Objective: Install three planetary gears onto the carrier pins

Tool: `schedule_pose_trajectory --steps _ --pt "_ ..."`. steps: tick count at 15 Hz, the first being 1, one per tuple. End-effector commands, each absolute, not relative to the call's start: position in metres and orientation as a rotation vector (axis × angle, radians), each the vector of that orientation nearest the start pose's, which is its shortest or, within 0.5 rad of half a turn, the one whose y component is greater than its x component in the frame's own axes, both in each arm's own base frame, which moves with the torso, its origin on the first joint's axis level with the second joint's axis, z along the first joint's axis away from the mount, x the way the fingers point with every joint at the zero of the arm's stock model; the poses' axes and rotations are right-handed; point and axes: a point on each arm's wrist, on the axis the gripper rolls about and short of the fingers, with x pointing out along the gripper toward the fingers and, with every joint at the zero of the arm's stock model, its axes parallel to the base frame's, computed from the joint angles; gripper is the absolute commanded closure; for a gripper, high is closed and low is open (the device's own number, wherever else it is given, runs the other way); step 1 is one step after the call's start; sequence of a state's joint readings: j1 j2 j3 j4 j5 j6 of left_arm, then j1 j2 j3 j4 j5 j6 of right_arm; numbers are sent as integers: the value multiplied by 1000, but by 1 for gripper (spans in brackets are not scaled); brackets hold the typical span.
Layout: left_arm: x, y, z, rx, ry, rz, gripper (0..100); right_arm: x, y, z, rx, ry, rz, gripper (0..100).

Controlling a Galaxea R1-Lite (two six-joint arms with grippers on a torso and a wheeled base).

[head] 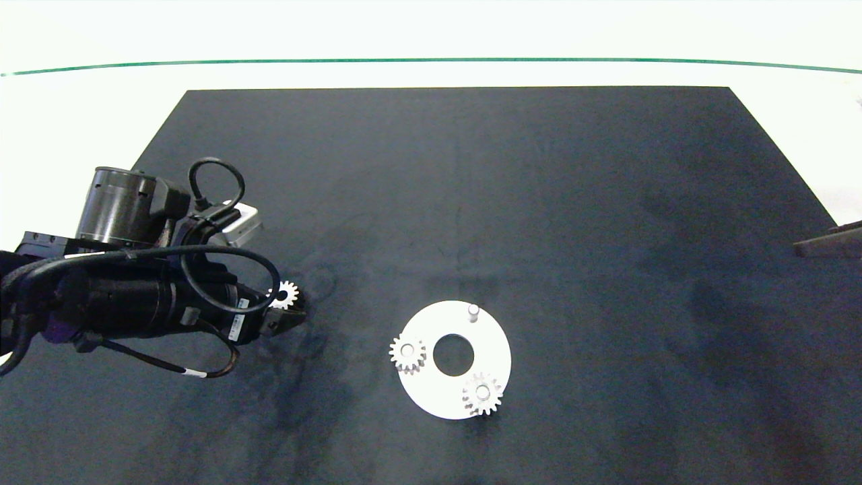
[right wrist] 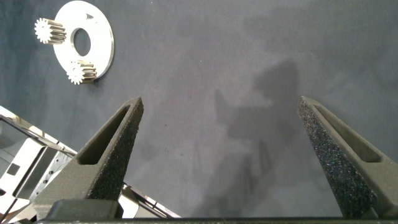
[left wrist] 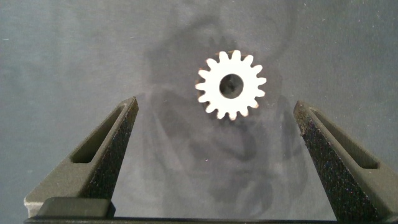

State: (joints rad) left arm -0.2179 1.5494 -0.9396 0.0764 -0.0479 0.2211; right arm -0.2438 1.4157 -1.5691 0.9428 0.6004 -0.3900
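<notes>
Two of the three planetary gears are already sitting on the white disc (head: pixel 491 337): one gear (head: pixel 407 353) on the disc's edge nearest the left claw (head: pixel 288 311), another gear (head: pixel 482 394) on the near rim; the third carrier pin (head: pixel 473 311) is standing bare on the disc's far side, so one install is left, as I judge it. The third gear (left wrist: pixel 231 85) is lying flat on the dark mat (head: pixel 539 202) that is covering the bench, well apart from the disc; it is lying just ahead of the left claw, roughly midway between the lines of its two fingers (left wrist: pixel 102 155), which are standing wide apart and touching nothing. The claw is hovering low over the mat, seemingly lining up for the pick; the fingers would need to close on the gear's teeth before it can go over to the free pin. The right claw (right wrist: pixel 221 162) is idling off beyond the disc, its fingers spread apart over bare mat, with the disc and both mounted gears far ahead of it. No containers are showing; the disc is the only thing carrying parts.
</notes>
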Motion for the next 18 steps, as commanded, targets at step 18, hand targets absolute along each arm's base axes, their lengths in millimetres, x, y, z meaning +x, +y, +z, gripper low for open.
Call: schedule_pose_trajectory --steps 18 --pt "265 -65 188 298 627 -301 17 182 -34 327 -40 644 466 0"
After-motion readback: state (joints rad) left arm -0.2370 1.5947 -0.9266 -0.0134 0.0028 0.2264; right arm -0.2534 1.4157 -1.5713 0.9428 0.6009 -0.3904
